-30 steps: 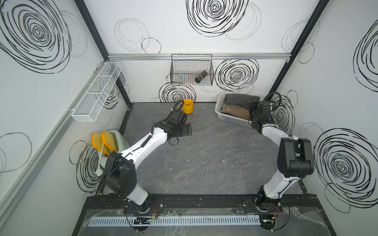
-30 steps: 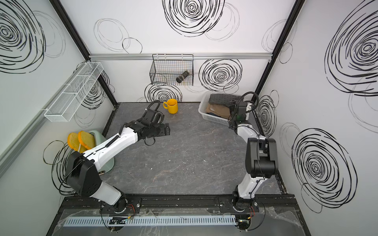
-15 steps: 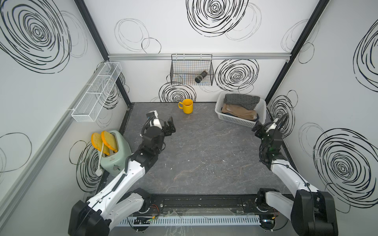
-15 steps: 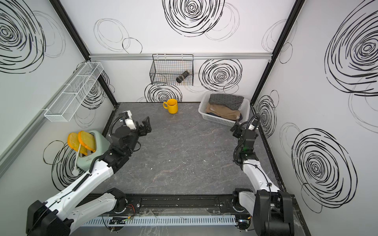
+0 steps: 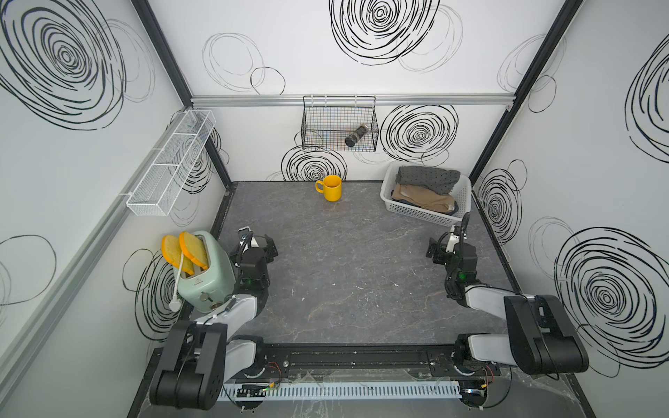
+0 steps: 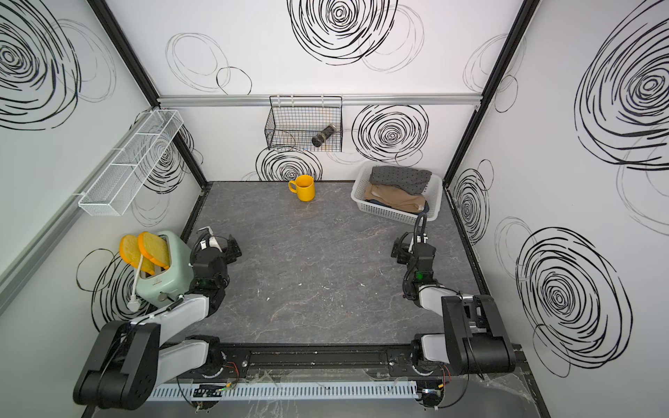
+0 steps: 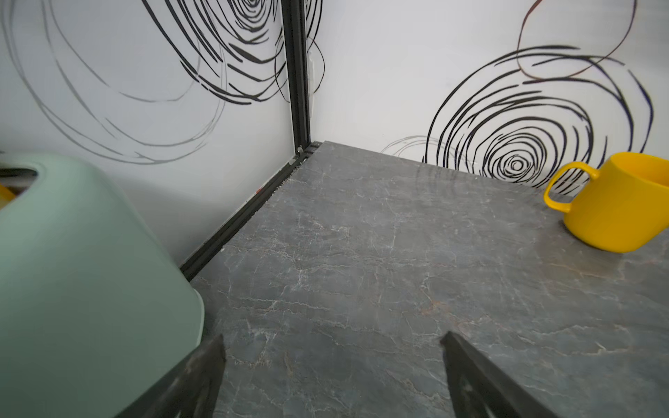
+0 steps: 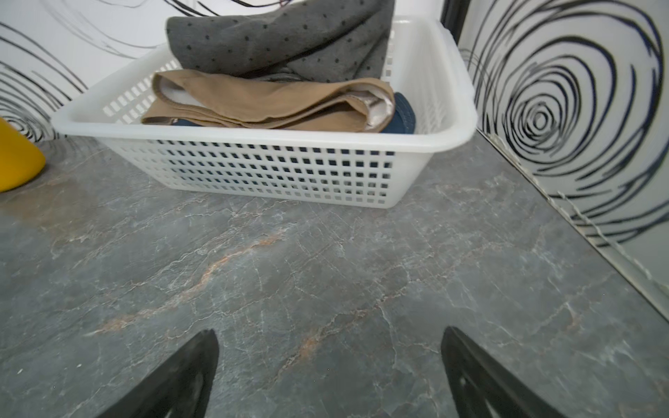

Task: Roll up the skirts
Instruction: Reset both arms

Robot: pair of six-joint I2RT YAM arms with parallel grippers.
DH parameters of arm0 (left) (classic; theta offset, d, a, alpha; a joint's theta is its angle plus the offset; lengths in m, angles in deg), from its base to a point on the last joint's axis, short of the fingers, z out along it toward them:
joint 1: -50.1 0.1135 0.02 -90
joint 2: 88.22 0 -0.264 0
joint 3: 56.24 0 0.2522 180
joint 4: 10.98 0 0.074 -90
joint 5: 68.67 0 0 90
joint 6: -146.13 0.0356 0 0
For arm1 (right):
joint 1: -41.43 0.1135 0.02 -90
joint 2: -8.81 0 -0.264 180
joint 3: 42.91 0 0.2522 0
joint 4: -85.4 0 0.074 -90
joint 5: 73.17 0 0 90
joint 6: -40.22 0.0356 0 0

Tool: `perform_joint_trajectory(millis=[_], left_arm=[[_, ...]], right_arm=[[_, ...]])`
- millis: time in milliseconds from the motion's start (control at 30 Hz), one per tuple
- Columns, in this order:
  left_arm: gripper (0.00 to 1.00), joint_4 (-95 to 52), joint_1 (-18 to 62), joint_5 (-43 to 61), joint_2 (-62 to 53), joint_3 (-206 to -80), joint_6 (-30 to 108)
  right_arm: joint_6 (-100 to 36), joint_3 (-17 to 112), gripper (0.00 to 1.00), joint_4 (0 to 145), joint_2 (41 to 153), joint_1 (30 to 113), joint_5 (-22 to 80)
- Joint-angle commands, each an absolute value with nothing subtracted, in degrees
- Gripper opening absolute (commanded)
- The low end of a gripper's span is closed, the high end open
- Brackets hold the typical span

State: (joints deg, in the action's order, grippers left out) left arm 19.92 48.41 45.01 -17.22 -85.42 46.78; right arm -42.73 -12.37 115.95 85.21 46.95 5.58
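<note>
The right claw (image 8: pixel 330 333) is spread wide and holds nothing, over the desk (image 8: pixel 325 260). Straight ahead of it, apart, stands the white basket (image 8: pixel 253 173) holding the stacked skirts: grey dotted skirt (image 8: pixel 275 36) on top, tan skirt (image 8: pixel 260 103) beneath, dark blue denim skirt (image 8: pixel 403 114) lowest. The left claw (image 7: pixel 333 336) is equally wide and empty, with the mint toaster (image 7: pixel 90 271) just beside one finger and the yellow mug (image 7: pixel 615 206) ahead.
</note>
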Motion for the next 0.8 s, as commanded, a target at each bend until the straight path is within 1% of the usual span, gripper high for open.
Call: perform_joint_trajectory(millis=[0, 100, 167, 233, 267, 300, 333, 367, 400, 433, 467, 533, 567, 600, 767], left_arm=[[0.97, 37.13, 50.34, 35.46, -11.78, -84.39, 48.48], [0.96, 35.69, 49.89, 30.86, -7.10, -87.93, 50.55], [0.96, 36.34, 48.31, 26.70, -5.71, -88.35, 53.98], [0.96, 42.68, 46.82, 27.16, -5.93, -84.61, 55.53], [0.96, 47.52, 46.38, 28.25, -5.41, -81.90, 55.45], [0.97, 55.86, 45.89, 28.72, -3.36, -78.80, 55.95], [0.97, 60.20, 45.14, 29.43, -2.02, -78.07, 56.83], [0.96, 56.58, 44.36, 30.34, -3.03, -79.24, 57.44], [0.97, 52.94, 44.15, 30.26, -3.82, -80.21, 57.44], [0.97, 52.80, 45.19, 28.54, -3.38, -80.64, 56.79], [0.97, 52.98, 46.46, 26.28, -2.70, -81.12, 56.17], [0.97, 50.72, 48.25, 23.73, -3.04, -81.97, 54.94], [0.96, 51.29, 48.23, 23.88, -2.88, -81.84, 54.90], [0.96, 51.16, 48.10, 24.03, -3.12, -81.65, 54.98], [0.96, 52.22, 47.02, 26.35, -3.22, -81.07, 55.51]], right_arm=[[-49.39, -14.25, 0.98, 129.01, 86.47, 48.48, 2.01], [-48.27, -18.36, 0.98, 139.56, 89.16, 47.15, 1.58], [-47.21, -19.34, 0.98, 140.12, 88.22, 46.97, 0.99], [-47.17, -22.08, 0.98, 144.51, 87.91, 46.97, 0.79], [-47.33, -23.40, 0.98, 146.86, 87.82, 47.18, 0.79], [-47.85, -25.12, 0.98, 149.92, 87.97, 47.78, 0.63], [-48.69, -27.06, 0.98, 154.29, 89.01, 48.19, 1.01], [-49.34, -27.78, 0.98, 157.08, 90.26, 48.33, 1.47], [-49.57, -27.16, 0.98, 157.16, 91.17, 48.36, 1.32], [-49.13, -24.67, 0.98, 153.27, 91.43, 48.33, 0.05], [-47.68, -21.31, 0.98, 146.48, 91.45, 47.73, -0.30], [-45.28, -14.78, 0.98, 136.32, 93.75, 43.97, 4.89], [-44.16, -14.43, 0.98, 134.81, 93.50, 41.69, 8.68], [-43.80, -14.66, 0.98, 134.91, 93.32, 41.31, 9.60], [-44.08, -15.01, 0.98, 135.45, 93.26, 41.87, 8.50]])
